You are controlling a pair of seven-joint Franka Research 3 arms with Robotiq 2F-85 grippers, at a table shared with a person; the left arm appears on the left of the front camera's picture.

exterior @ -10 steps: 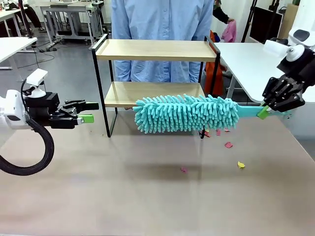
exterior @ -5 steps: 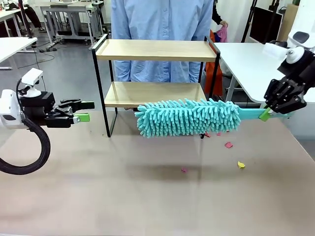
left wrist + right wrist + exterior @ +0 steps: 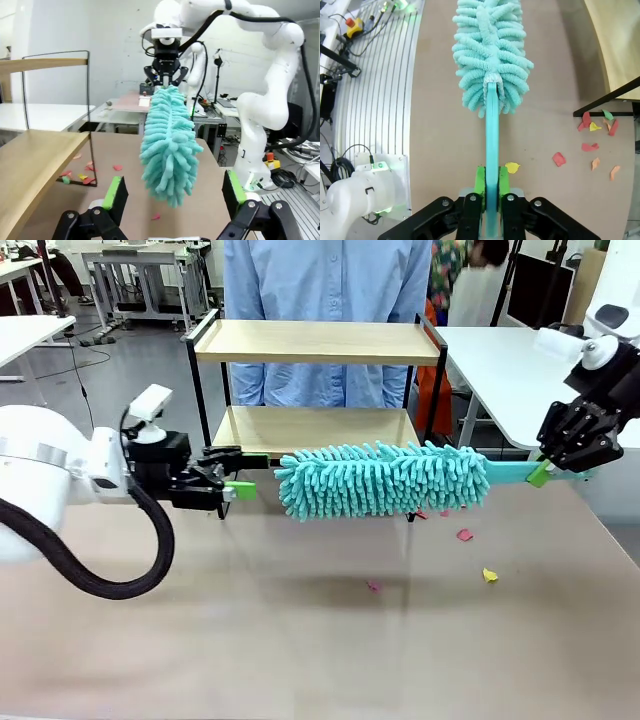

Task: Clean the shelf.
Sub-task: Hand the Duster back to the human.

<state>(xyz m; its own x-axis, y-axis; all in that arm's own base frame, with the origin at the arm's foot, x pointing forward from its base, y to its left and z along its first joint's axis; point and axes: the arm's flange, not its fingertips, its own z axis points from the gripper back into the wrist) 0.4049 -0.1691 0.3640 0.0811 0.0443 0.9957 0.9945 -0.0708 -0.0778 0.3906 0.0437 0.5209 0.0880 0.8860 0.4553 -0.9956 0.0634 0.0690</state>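
Observation:
The shelf (image 3: 315, 342), two light wood boards in a black frame, stands at the table's far side. In front of its lower board (image 3: 300, 426) hangs a teal fluffy duster (image 3: 385, 480), level above the table. My right gripper (image 3: 540, 472) is shut on its teal handle (image 3: 510, 471); the right wrist view shows the green pads (image 3: 480, 181) clamping the handle (image 3: 491, 145). My left gripper (image 3: 238, 473) is open just left of the duster's tip. In the left wrist view the duster (image 3: 167, 135) points between my spread fingers (image 3: 113, 192), and the shelf board (image 3: 30, 165) lies at left.
Coloured paper scraps (image 3: 465, 535) lie on the table by the shelf's right legs and further forward (image 3: 489, 576). A person in a blue shirt (image 3: 330, 280) stands behind the shelf. A white table (image 3: 500, 370) is at the right.
My left arm has swung right, bringing its open gripper up to the duster's tip. The duster and right gripper have barely moved.

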